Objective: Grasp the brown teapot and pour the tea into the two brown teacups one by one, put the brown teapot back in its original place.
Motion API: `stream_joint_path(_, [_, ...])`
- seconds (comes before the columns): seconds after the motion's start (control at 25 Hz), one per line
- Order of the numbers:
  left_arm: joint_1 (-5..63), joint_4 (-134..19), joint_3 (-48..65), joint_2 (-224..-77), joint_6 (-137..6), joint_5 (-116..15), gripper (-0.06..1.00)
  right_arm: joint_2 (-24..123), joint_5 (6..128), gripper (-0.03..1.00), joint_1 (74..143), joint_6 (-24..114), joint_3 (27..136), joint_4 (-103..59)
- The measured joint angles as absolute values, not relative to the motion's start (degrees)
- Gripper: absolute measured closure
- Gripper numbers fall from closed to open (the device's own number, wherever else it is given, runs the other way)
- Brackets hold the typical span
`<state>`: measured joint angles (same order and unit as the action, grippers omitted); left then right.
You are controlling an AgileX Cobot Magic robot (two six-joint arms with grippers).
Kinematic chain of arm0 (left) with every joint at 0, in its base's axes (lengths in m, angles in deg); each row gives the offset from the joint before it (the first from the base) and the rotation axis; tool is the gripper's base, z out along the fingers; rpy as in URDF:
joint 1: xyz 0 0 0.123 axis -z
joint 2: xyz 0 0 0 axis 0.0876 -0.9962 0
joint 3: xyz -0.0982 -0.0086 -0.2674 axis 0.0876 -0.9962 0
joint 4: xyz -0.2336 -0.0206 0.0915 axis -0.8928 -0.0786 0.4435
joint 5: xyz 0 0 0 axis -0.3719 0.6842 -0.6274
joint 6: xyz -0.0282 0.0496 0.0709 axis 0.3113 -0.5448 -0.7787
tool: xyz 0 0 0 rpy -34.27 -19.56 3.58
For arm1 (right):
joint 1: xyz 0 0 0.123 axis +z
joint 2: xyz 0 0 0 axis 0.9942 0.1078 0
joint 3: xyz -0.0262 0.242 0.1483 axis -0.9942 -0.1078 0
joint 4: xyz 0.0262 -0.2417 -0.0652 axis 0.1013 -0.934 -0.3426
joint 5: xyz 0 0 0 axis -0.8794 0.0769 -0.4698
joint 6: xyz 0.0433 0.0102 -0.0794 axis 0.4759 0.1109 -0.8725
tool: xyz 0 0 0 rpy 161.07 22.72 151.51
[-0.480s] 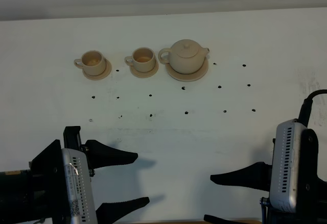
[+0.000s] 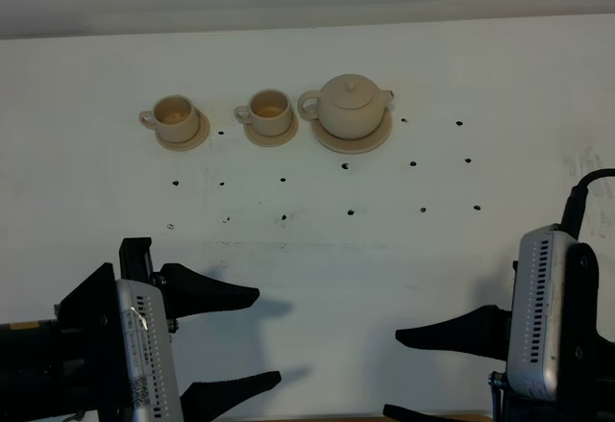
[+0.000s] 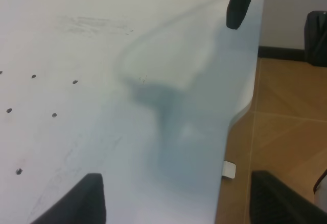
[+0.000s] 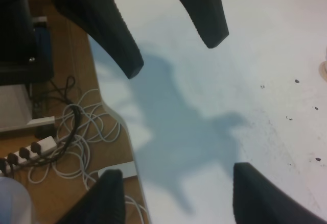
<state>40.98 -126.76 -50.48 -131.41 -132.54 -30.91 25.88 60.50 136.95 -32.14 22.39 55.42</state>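
The white tabletop [image 2: 500, 86] fills the overhead view, and nothing on it has shifted since half a second ago. Both arms and all the crockery sit exactly where they were, so I judge the task not yet begun and the approach to the pot still to come. The left fingers [image 2: 216, 295], at about 7 o'clock, are spread wide with nothing between them. The right fingers [image 2: 452, 331], at about 5 o'clock, are also well apart and empty. Both pairs hang over the near edge, well apart from the tea set. The brown teapot [image 2: 351, 107] stands upright, lid on, just right of 12 o'clock on its wide saucer [image 2: 352, 143], its handle toward 9 o'clock and spout toward 3 o'clock. Beside it toward 11 o'clock is the nearer teacup [image 2: 269, 107], then the farther teacup [image 2: 174, 111] at about 10 o'clock, each on a small saucer with its handle toward 9 o'clock. From this height I cannot tell whether either cup holds any tea. Small dark holes [image 2: 350, 212] dot the surface between the set and the arms.
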Motion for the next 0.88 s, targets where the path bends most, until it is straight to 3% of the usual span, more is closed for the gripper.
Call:
stream_joint_path(0.36, [40.98, -126.76, -50.48, -131.41, -132.48, -31.46, 0.37, 25.88, 60.62, 0.49, 136.95, -32.14, 22.39, 55.91])
stream_joint_path(0.88, [40.98, -128.40, -50.48, -131.41, -132.42, -43.53, 0.37, 25.88, 72.59, 0.49, 136.95, -31.08, 22.39, 58.70])
